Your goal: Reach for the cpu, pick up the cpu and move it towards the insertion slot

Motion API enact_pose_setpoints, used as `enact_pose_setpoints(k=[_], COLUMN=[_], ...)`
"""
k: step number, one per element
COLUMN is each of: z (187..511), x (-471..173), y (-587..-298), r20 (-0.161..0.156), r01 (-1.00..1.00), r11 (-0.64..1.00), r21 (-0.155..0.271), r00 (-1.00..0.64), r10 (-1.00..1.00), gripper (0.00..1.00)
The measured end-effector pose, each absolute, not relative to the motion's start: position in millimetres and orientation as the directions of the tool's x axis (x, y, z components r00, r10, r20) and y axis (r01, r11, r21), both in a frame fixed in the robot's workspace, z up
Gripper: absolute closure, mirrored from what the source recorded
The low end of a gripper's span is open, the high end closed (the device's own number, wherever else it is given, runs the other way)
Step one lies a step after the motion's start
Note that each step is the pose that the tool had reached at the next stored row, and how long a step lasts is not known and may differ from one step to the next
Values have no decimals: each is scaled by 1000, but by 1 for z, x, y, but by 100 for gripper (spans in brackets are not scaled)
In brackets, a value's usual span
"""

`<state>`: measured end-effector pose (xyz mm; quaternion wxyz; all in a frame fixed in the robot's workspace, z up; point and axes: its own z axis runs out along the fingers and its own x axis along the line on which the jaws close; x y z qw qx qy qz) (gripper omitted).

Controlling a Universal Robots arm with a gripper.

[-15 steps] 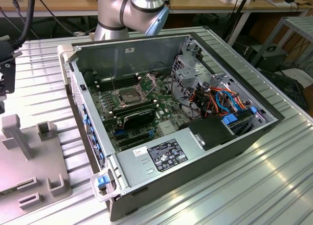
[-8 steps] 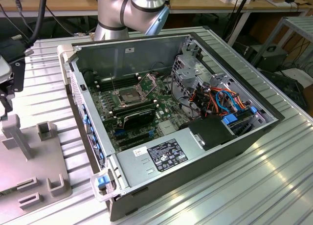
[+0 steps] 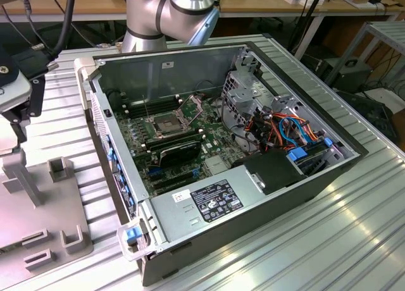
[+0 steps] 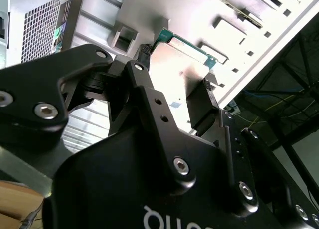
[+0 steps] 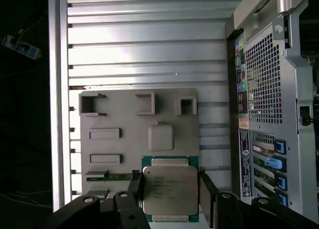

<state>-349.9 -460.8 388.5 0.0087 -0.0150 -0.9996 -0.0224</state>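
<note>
Matt metal cpu [image 5: 167, 191]; matt grey plastic block [image 5: 114, 119].

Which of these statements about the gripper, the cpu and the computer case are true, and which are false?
1. The gripper is at the cpu, over the grey plate. True.
2. The cpu already sits in the insertion slot. False: the slot shows its dark centre, and the cpu is at the grey plate, outside the case.
3. The case is open, so the motherboard is in view. True.
4. The grey plate lies inside the case. False: it lies on the ribbed metal table, beside the case.
</note>
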Motion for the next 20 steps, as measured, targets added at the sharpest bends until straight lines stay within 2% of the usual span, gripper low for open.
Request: enact_pose_setpoints(k=[20], z=[388], x=[-317], y=[-461], r20=[18], r01=[30], r11=[999], r21=[45], r00=[-999], r10=[30], gripper=[45])
